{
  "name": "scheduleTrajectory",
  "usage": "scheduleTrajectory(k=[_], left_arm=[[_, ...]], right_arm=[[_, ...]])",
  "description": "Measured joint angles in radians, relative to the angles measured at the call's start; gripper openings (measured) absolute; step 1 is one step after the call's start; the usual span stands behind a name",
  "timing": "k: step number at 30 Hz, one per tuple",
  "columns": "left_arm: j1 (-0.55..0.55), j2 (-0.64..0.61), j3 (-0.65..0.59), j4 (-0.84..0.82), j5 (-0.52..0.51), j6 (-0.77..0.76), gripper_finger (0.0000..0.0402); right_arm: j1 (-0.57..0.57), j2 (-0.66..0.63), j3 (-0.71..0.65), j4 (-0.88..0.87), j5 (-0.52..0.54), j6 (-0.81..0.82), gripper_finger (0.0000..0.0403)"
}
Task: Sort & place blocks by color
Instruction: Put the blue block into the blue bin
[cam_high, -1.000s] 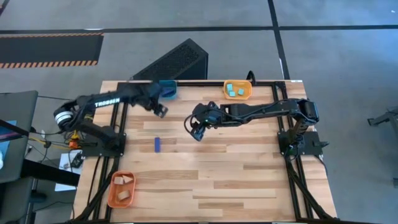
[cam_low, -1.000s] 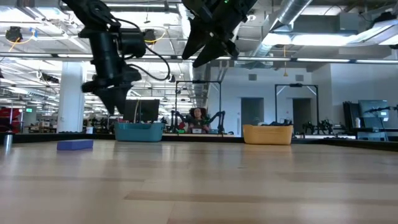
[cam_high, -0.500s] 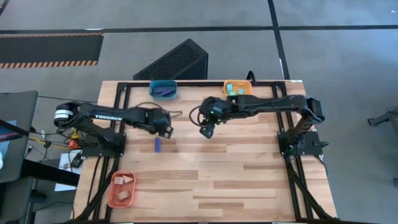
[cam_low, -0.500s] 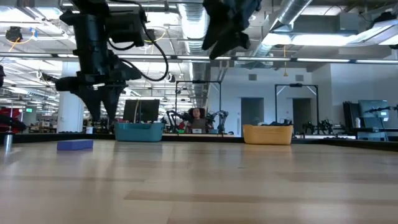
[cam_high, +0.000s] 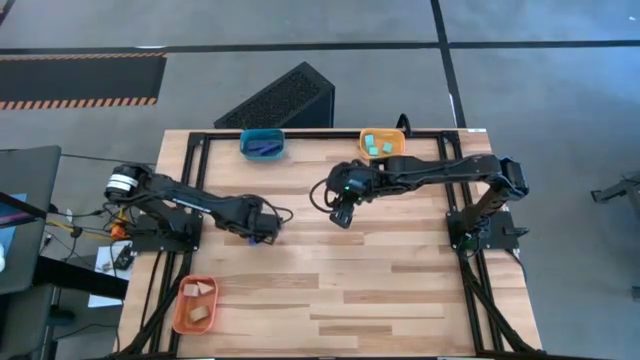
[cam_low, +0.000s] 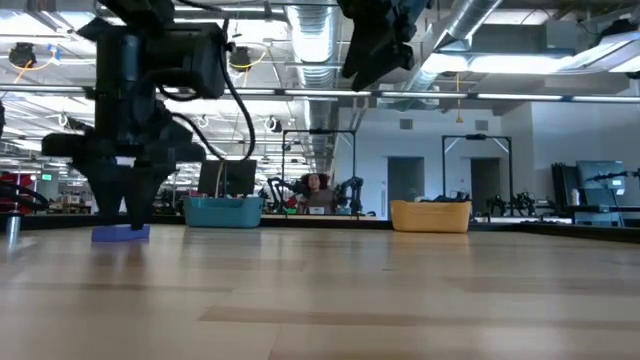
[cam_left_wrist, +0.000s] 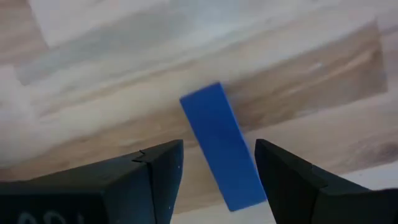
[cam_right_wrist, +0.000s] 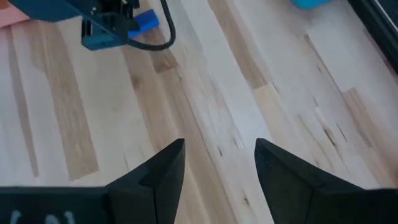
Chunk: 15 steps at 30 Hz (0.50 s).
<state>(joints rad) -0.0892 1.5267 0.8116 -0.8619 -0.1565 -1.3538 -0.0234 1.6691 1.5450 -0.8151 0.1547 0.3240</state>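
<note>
Blue block (cam_left_wrist: 222, 148) — between left gripper's (cam_left_wrist: 214, 180) open jaws.

Dark blue bar (cam_left_wrist: 222, 148) seen on light striped wood table (cam_high: 380, 280). Teal tray (cam_high: 263, 144) upper centre, blue inside. Yellow tray (cam_high: 383, 145) holds cyan chunks (cam_high: 376, 146). Orange tray (cam_high: 195, 304) lower left, tan pieces (cam_high: 200, 301) inside. Arms dark.

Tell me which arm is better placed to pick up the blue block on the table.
Left. Its open hand is right above the blue block; the right hand hangs farther away.
</note>
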Motion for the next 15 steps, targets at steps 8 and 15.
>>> scheduleTrajectory(k=[8, 15], left_arm=[[-0.009, 0.096, 0.006, 0.018, 0.035, 0.102, 0.0168], [0.044, 0.066, 0.001, 0.037, 0.056, 0.252, 0.0069]], right_arm=[[0.029, 0.0, -0.035, 0.033, 0.002, 0.0, 0.0216], [0.078, 0.0, -0.035, 0.028, 0.002, 0.016, 0.0216]])
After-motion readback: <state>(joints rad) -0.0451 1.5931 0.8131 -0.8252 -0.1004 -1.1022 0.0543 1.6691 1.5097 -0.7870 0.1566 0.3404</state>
